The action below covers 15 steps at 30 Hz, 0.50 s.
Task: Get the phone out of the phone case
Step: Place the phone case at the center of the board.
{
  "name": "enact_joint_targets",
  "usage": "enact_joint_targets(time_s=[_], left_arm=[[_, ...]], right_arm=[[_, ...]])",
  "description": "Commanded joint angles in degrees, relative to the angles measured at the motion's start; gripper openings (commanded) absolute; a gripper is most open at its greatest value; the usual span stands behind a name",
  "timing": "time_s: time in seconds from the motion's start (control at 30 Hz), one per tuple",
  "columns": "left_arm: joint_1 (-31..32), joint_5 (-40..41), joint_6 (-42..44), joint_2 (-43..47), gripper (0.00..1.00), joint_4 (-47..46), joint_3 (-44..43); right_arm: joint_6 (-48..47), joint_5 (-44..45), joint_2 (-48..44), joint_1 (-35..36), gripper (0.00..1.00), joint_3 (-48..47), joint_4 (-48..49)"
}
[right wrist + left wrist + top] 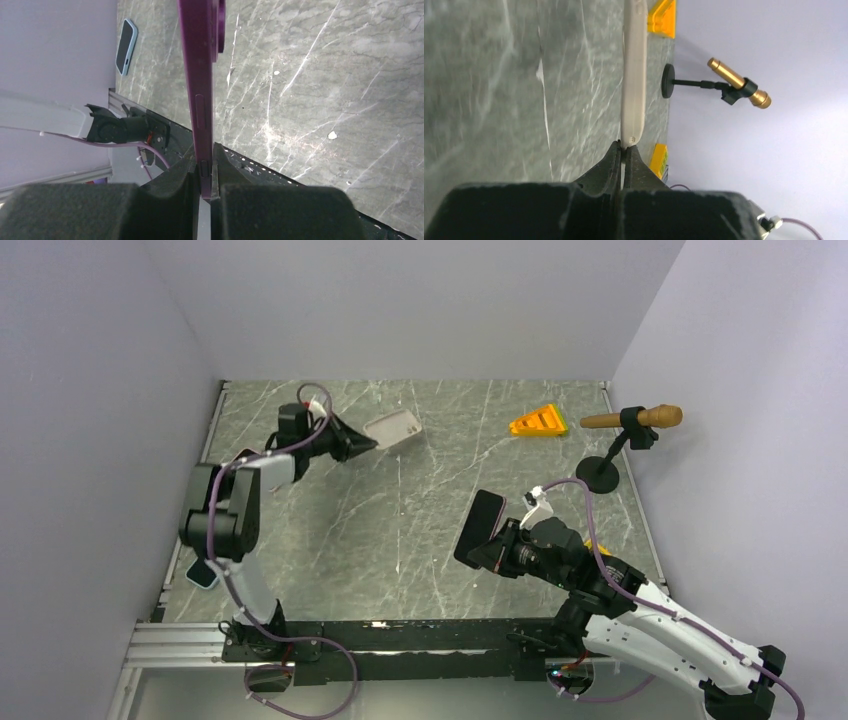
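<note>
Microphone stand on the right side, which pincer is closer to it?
Right. The right pincer, shut on the phone, is just left of the microphone stand, slightly toward the near edge; the left pincer, gripping the phone case, is far to its left.

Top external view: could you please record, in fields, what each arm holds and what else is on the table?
left jaws: shut on beige phone case, far left
right jaws: shut on purple phone, near right
phone and case: apart
near left edge: phone in blue case
far right: orange wedge, microphone on stand
</note>
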<state>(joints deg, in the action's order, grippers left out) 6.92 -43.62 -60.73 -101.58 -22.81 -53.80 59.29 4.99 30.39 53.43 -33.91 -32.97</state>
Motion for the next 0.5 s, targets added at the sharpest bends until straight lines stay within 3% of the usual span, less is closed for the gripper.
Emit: enact_joint_targets(time_s=[0.0,0.03,0.07,0.13,0.17,0.2,0.3,0.47], left_arm=[[-1.85,-3.07,6.89,-8.13,0.02,12.04,-18.05],[-2.33,-1.38,10.09,-10.66,0.14,19.25,-23.76],[-3.05,0.73,13.23,-12.78,0.32,26.05,-29.07],[-4.51,4.7,17.61,-16.45,0.56,40.61,-37.91],[-5.21,6.72,19.15,-17.1,0.84,44.95,-40.6],[-5.94,10.02,20.47,-17.03,0.97,48.94,-42.1],[-8.21,21.1,23.37,-14.59,0.99,60.1,-43.37],[-9.24,30.58,24.83,0.36,0.99,57.83,-25.88]], right_arm=[[-0.73,-1.12,-0.29,-0.16,0.0,-1.86,3.2],[-0.89,-1.13,-0.21,-0.17,0.0,-2.19,3.1],[-0.99,-1.19,-0.08,-0.16,0.0,-2.37,3.09],[-1.17,-1.48,0.34,-0.23,0.0,-2.65,3.29],[-1.18,-1.68,0.62,-0.18,0.0,-2.74,3.47],[-1.12,-1.96,0.66,-0.17,0.0,-2.76,3.56],[-0.59,-2.19,-0.21,-0.17,0.0,-1.37,4.72],[-0.37,-2.84,0.29,-0.23,0.0,0.58,6.24]])
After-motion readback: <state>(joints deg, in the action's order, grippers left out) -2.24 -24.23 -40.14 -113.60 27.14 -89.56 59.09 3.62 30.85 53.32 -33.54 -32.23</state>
